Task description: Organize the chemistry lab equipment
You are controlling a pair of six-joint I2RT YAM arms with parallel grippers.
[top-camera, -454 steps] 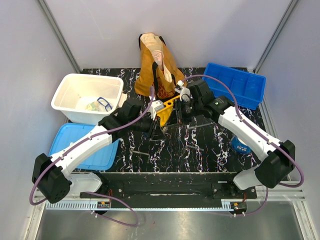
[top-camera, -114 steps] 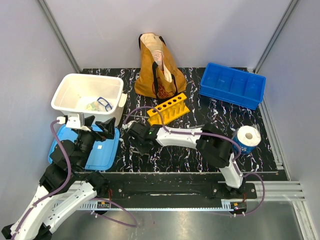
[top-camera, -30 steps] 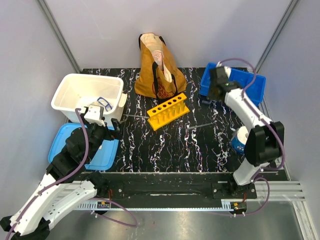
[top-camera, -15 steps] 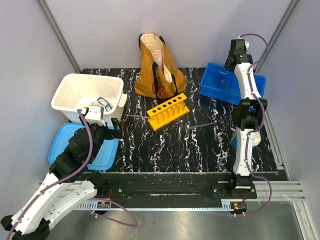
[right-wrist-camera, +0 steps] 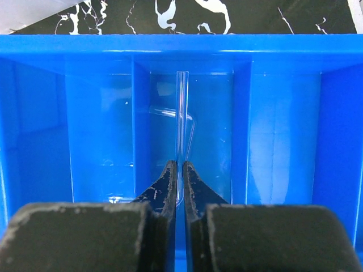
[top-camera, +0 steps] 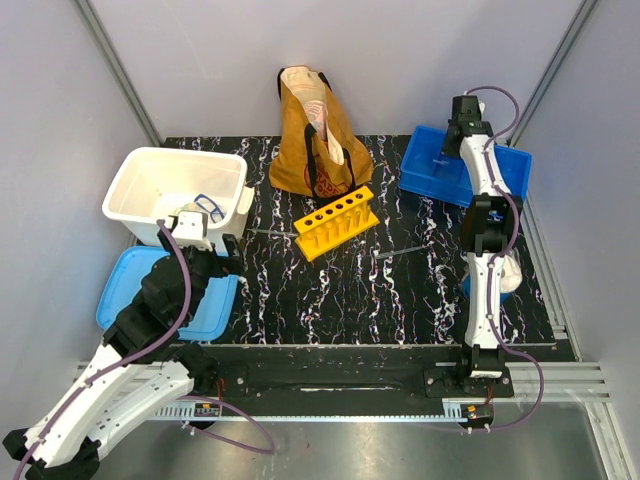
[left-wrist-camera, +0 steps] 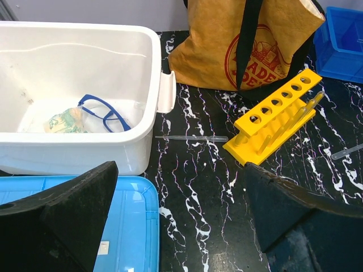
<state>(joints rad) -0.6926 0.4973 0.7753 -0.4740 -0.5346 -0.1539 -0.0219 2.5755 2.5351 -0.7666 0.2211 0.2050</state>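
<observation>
Presently: Clear Tube Gripped Above the Blue Bin

The right end effector (right-wrist-camera: 177,167) is seen over the blue bin (right-wrist-camera: 283,42) at the far right of the tabletop (top-camera: 350,300). Its fingers are closed almost fully on a thin clear tube (right-wrist-camera: 181,113), which is pinched between the tips and projects straight out beyond them. The tube is lined up with the middle compartment of the bin. Whether its far end touches the bin floor cannot be told. A faint bent shape is noted beside the tube in that compartment; whether it is an object or a reflection cannot be told.

The left end effector (left-wrist-camera: 180,167) is found wide open, with nothing held between its fingers. It is placed above the edge of a blue lid (left-wrist-camera: 136,226), just in front of the white tub (left-wrist-camera: 85,150).

The yellow test-tube rack (left-wrist-camera: 278,116) is recorded near the middle of the tabletop, just in front of the brown tote bag (left-wrist-camera: 249,39). Six holes are counted in its top, and no tube stands in them. One clear tube (left-wrist-camera: 311,104) is seen leaning against the rack. A clear pipette (left-wrist-camera: 191,137) is laid flat between the tub and the rack. A second clear piece (left-wrist-camera: 347,152) is laid to the right of the rack, apart from it.

Blue-framed glasses (left-wrist-camera: 102,110) are noted inside the white tub
</observation>
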